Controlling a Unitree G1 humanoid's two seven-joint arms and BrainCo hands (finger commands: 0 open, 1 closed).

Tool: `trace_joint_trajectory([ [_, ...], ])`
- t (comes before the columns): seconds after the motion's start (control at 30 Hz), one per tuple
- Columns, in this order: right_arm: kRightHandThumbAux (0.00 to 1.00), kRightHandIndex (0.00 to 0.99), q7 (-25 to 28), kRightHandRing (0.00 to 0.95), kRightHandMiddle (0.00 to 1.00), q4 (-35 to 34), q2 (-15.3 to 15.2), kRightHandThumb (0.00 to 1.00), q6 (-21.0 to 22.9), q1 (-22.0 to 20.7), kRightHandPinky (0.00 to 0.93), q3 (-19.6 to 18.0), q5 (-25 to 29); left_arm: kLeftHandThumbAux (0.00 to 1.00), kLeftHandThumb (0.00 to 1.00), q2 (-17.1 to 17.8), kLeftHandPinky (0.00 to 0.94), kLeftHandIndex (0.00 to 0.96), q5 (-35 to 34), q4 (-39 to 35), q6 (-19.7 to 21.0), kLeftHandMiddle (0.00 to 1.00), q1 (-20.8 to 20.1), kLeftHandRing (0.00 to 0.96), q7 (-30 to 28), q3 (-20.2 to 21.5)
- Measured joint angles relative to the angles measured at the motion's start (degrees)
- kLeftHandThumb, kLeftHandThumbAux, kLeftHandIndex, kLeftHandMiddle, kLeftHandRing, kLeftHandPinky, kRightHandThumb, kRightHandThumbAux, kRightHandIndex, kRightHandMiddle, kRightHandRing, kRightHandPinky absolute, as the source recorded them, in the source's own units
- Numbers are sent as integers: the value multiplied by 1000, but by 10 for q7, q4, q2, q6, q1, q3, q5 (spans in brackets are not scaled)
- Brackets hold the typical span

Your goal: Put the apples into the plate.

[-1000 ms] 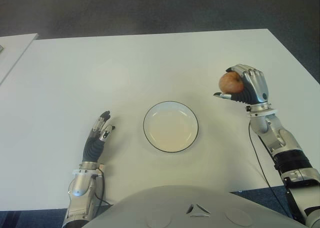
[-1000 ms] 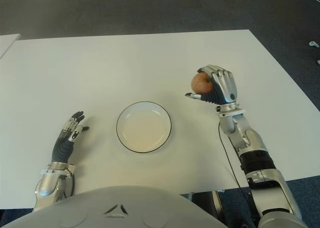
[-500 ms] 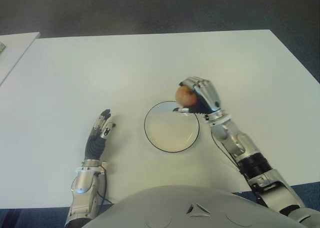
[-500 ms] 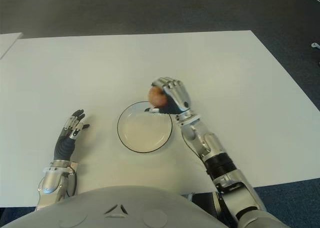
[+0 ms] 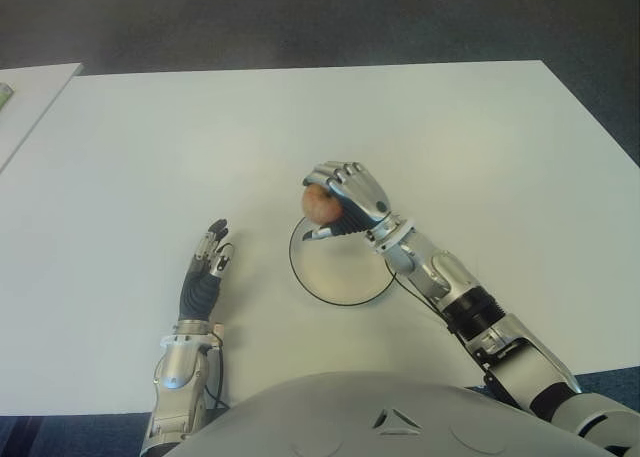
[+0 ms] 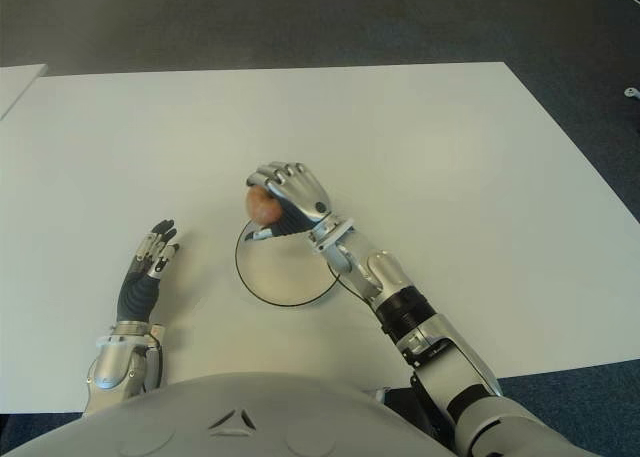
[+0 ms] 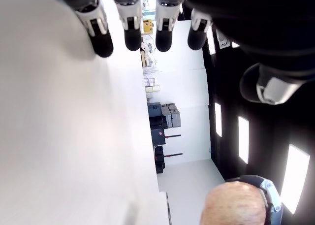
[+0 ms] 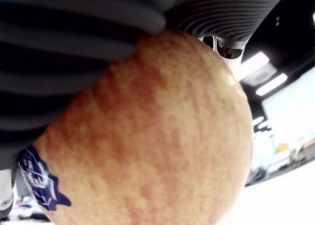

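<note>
White worktop, dark floor behind. Nearest, left hand at left of plate, fingers straight and spread, empty. Right hand above plate's far-left rim, fingers curled tight round apple. Apple reddish-yellow, blue sticker on skin, clear of plate.

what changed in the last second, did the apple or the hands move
The right hand carried the apple from out at the robot's right side leftward across the table, and now holds it over the far left rim of the plate. Its grasp on the apple is unchanged; nothing was let go. The plate stayed put, and the left hand, left of the plate with fingers open, barely moved.
</note>
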Motion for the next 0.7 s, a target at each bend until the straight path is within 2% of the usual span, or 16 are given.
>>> trace_joint_trajectory([
  [0.17,576,775,0,841,822,6,-5,960,-4,5,838,7,-4,346,54,-2,0,0,0,-3,0,0,4,0,3,-1],
  [0.47,584,786,16,835,825,4,-21,987,-7,17,824,1,19,395,36,-8,0,0,0,-5,0,0,8,0,6,-2],
  [0.7,585,787,18,836,825,4,-26,979,-8,22,834,-4,24,388,29,-8,0,0,0,1,-10,0,8,0,6,-2],
])
